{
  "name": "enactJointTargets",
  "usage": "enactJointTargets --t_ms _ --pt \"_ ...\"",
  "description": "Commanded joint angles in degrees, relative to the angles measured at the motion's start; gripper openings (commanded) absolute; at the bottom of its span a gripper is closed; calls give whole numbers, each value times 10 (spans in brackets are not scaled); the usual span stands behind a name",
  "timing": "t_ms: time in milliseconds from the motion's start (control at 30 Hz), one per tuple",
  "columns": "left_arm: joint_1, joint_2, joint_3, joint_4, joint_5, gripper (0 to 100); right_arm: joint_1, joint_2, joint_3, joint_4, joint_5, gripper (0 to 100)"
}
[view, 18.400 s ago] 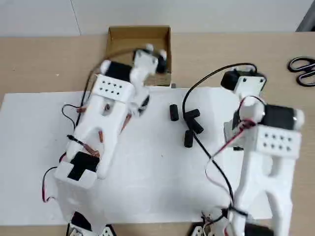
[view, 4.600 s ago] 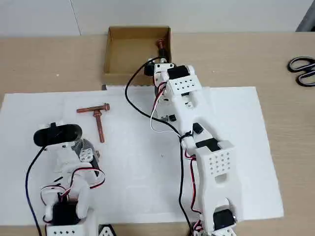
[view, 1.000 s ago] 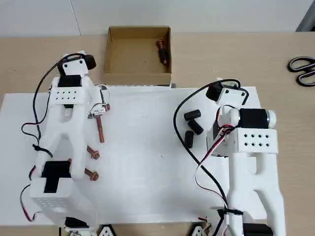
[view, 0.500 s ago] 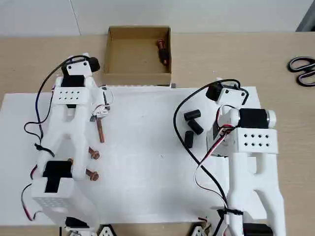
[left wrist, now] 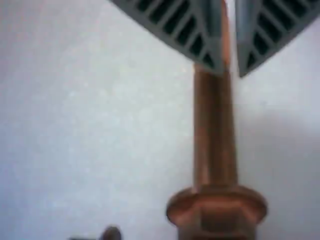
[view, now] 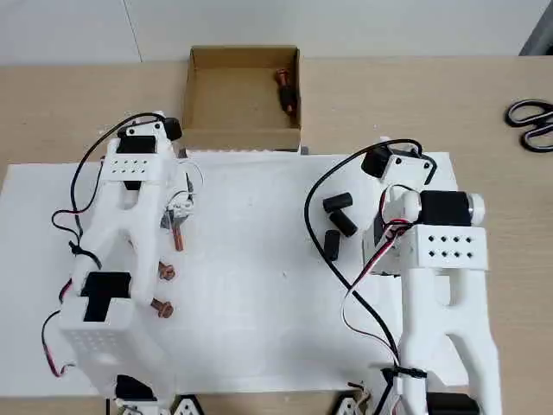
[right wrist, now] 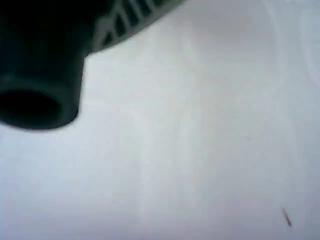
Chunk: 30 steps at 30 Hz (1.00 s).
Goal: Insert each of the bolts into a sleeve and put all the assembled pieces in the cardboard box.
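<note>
Left jaws are over a bolt's shank, not holding it; right jaws grip a sleeve, unmoved; insertion is still to come.

Both my arms are white plastic, blocky shells with rounded edges that fork into two legs lower down. My left arm carries a flat plate dotted with rows of small round holes. My right arm has a matching holed panel. Black motor blocks sit at my joints, two on the left and two on the right. A black cable arcs off my left side, and a longer black lead loops wide from my right. Thin red wires run along the right arm. My left tool has grey wedge-shaped fingers, latticed with slanted ribs and dark slots.
</note>
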State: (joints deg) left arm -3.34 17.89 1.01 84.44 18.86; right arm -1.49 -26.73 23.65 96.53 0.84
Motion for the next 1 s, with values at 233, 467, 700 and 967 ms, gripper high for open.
enactJointTargets --t_ms 233,467,700,967 --pt "10 -9 -23 4 0 6 5 -16 -4 -3 3 2" --pt "11 -4 -23 14 -57 6 5 -18 -4 -3 3 2" --pt "11 -10 -33 0 -65 6 5 -16 -4 -7 3 2" --pt "13 -10 -75 2 -91 8 5 -15 -4 -15 3 2"
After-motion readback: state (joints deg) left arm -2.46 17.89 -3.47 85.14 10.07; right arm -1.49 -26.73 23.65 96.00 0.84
